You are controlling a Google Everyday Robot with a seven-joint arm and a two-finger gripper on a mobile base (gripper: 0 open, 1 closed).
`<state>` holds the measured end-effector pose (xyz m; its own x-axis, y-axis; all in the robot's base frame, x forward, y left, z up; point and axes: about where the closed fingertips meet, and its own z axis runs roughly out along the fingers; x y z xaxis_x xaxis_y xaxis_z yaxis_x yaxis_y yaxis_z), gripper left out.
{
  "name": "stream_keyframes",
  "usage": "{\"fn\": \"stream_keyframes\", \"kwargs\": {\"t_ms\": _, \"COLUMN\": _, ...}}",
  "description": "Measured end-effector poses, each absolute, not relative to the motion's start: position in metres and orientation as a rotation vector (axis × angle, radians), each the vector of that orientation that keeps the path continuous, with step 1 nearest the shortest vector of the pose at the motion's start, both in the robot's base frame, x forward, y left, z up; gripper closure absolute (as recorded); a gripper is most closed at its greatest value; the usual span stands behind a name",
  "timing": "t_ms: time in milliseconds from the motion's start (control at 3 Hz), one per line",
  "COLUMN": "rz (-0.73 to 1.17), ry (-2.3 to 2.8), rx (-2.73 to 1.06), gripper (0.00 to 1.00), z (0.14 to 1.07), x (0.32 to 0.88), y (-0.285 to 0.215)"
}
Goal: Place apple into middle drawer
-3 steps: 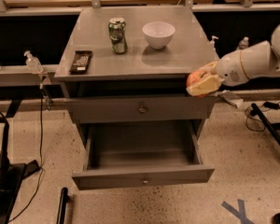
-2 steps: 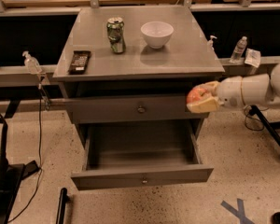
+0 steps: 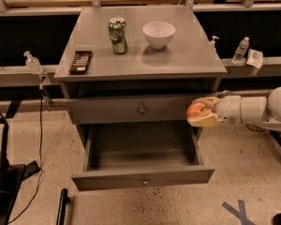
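The red-orange apple is held in my gripper, which reaches in from the right on a white arm. The gripper is shut on the apple beside the cabinet's right front corner, level with the upper knobbed drawer front and just above the right rear corner of the open middle drawer. The middle drawer is pulled out toward the camera, grey, with a small centre knob, and its inside shows nothing in it.
On the grey cabinet top stand a green can, a white bowl and a black-wrapped bar. A water bottle and sanitizer bottles sit on side ledges. Speckled floor lies in front.
My gripper with the apple has moved down from beside the tabletop edge to the level of the upper drawer front, just above the open drawer's right side.
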<state>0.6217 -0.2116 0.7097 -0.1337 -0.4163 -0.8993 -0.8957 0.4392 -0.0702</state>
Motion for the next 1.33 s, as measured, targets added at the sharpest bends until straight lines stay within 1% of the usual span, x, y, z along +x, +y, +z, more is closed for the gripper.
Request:
{"fn": "stream_keyframes", "kwargs": {"t_ms": 333, "rz": 0.580, "ry": 1.723, "rx": -1.164, "gripper": 1.00, "z": 0.685, "x": 0.637, "y": -0.213}}
{"fn": "stream_keyframes", "kwargs": {"t_ms": 667, "rz": 0.528, "ry": 1.717, "rx": -1.352, "gripper": 1.00, "z": 0.592, "x": 0.655, "y": -0.227}}
{"fn": "stream_keyframes", "kwargs": {"t_ms": 1000, "rz": 0.536, "ry": 1.728, "rx": -1.480, "gripper": 1.00, "z": 0.538, "x": 0.657, "y": -0.239}}
{"fn": "stream_keyframes", "kwargs": {"t_ms": 1333, "rz": 0.574, "ry": 1.709, "rx": -1.579, "gripper": 1.00, "z": 0.505, "x": 0.654, "y": -0.246}}
